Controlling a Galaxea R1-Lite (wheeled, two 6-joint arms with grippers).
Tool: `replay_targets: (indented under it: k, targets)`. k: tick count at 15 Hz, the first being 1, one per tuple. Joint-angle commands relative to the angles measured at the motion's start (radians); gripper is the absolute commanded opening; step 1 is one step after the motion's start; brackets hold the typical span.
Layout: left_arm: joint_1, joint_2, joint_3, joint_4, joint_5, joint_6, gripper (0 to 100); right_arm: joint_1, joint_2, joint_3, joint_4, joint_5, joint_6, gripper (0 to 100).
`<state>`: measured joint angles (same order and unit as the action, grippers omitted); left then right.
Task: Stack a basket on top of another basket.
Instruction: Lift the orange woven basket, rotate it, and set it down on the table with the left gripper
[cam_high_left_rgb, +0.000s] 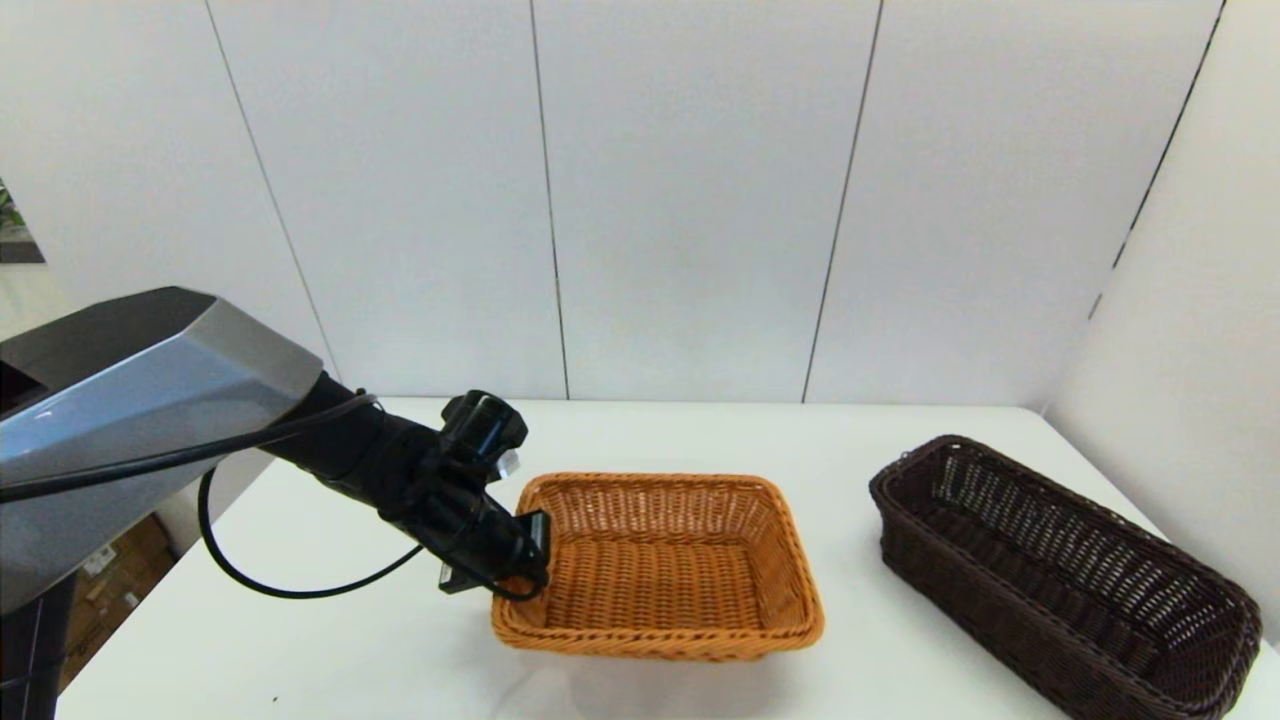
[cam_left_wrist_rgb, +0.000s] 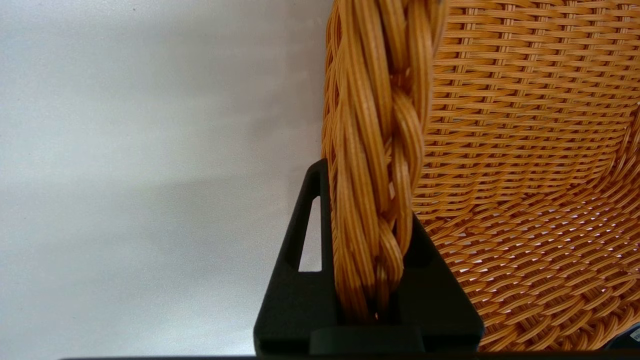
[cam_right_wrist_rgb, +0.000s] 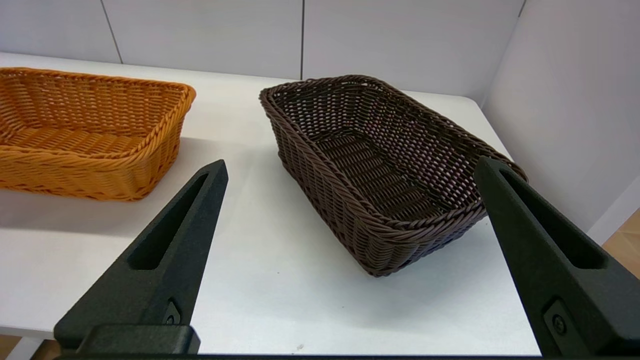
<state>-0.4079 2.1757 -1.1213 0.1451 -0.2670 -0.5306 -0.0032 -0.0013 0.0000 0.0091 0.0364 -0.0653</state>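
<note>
The orange-tan woven basket (cam_high_left_rgb: 650, 482) sits mid-table. My left gripper (cam_high_left_rgb: 535, 560) is shut on the braided rim of its left short side. In the left wrist view the rim (cam_left_wrist_rgb: 380, 150) runs between the two black fingers (cam_left_wrist_rgb: 300, 280) of the left gripper (cam_left_wrist_rgb: 367, 200), and the basket's inside (cam_left_wrist_rgb: 525, 150) lies beyond. I cannot tell whether the basket touches the table. The dark brown basket (cam_high_left_rgb: 1060, 570) lies angled at the right of the table, untouched. My right gripper (cam_right_wrist_rgb: 350, 165) hangs open, nearer than the dark basket (cam_right_wrist_rgb: 380, 165), with the orange basket (cam_right_wrist_rgb: 90, 130) off to one side.
The white table (cam_high_left_rgb: 860, 650) is bounded by white wall panels behind and on the right. The dark basket's near end reaches close to the table's front right corner. A black cable (cam_high_left_rgb: 260, 580) loops under my left arm.
</note>
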Motion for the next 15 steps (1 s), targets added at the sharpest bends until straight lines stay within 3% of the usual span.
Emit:
replay_targets:
  k: [1,8,15]
  targets:
    - [0.000,-0.001,0.000,0.001,-0.001,-0.006,100,0.000,0.000,0.000,0.000,0.000,-0.001,100]
    - [0.000,-0.013,0.000,-0.004,0.000,-0.005,100,0.000,0.000,0.000,0.000,0.000,-0.001,100]
    - [0.000,-0.309,0.024,0.028,0.012,-0.003,100,0.000,0.000,0.000,0.000,0.000,-0.001,100]
